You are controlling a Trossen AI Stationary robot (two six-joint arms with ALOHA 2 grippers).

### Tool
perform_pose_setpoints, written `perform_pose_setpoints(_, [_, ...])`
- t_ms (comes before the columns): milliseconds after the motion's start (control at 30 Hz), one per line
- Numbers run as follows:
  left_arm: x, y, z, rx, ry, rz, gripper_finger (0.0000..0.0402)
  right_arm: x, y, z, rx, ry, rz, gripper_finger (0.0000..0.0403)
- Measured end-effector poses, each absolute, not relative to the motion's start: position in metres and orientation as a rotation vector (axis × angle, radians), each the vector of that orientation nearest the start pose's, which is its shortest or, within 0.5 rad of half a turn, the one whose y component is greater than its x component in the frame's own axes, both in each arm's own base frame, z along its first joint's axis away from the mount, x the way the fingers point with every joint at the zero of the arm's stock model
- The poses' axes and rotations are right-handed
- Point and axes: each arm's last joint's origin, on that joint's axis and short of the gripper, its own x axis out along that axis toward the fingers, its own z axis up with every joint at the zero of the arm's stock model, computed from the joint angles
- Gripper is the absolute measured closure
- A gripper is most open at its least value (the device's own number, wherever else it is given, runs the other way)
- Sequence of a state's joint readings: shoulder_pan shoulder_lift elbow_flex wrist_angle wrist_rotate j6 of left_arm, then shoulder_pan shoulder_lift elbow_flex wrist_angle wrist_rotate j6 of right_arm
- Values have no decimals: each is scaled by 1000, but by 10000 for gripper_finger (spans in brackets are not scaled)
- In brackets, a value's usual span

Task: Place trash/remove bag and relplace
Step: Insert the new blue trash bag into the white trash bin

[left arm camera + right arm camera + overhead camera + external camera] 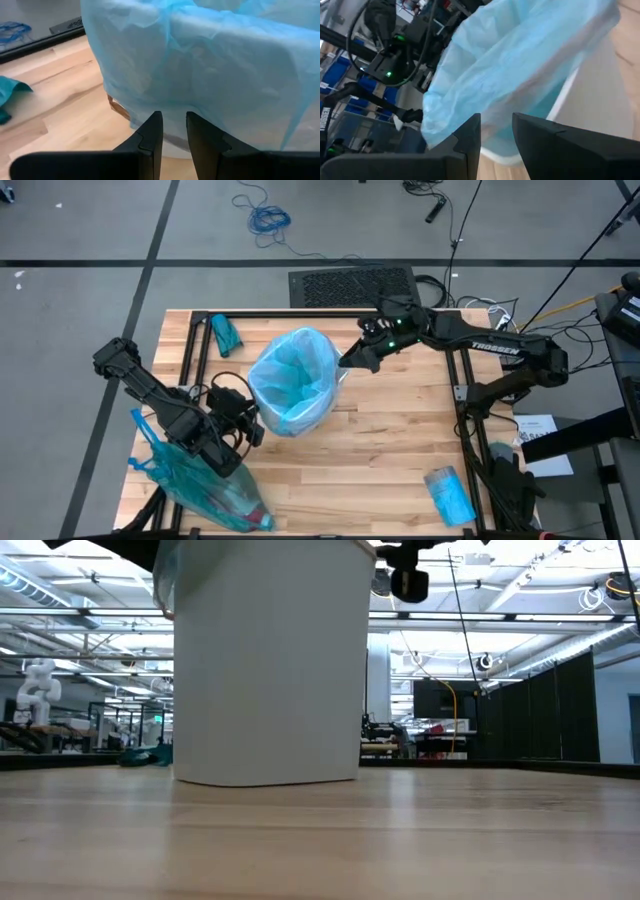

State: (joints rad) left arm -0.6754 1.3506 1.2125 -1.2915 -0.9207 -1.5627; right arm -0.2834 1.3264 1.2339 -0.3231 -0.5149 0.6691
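Note:
A white bin stands mid-table, lined with a pale blue bag whose rim is folded down over its wall. My left gripper is at the bin's left near side, narrowly open, its fingertips level with the overhang's lower edge. My right gripper is at the bin's right far side, also narrowly open, facing the bag. A filled blue-green bag lies on the table's near left corner; the trash shows only as dim shapes inside it. My left gripper stands close against the bag's overhang on the bin's wall; whether its fingertips touch it, I cannot tell. My right gripper stands close beside the bag at the bin's rim; whether it touches the bag, I cannot tell.
A folded teal bag lies at the far left of the table. A pale blue packet lies near the right front corner. A black frame edges the table, and cables and a grille lie beyond the far edge.

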Motion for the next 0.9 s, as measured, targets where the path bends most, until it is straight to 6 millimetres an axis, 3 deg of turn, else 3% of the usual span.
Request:
perform_pose_setpoints(333, [190, -123, 302, -351, 576, 795, 318, 295, -64, 351, 854, 462, 56, 298])
perform_pose_setpoints(700, [189, -122, 302, -322, 591, 789, 318, 300, -65, 356, 859, 391, 82, 299])
perform_pose_setpoints(800, [189, -122, 302, -314, 593, 786, 318, 302, -66, 354, 861, 400, 81, 316])
perform_pose_setpoints(900, [190, -122, 302, -299, 598, 781, 318, 304, -66, 353, 843, 402, 108, 361])
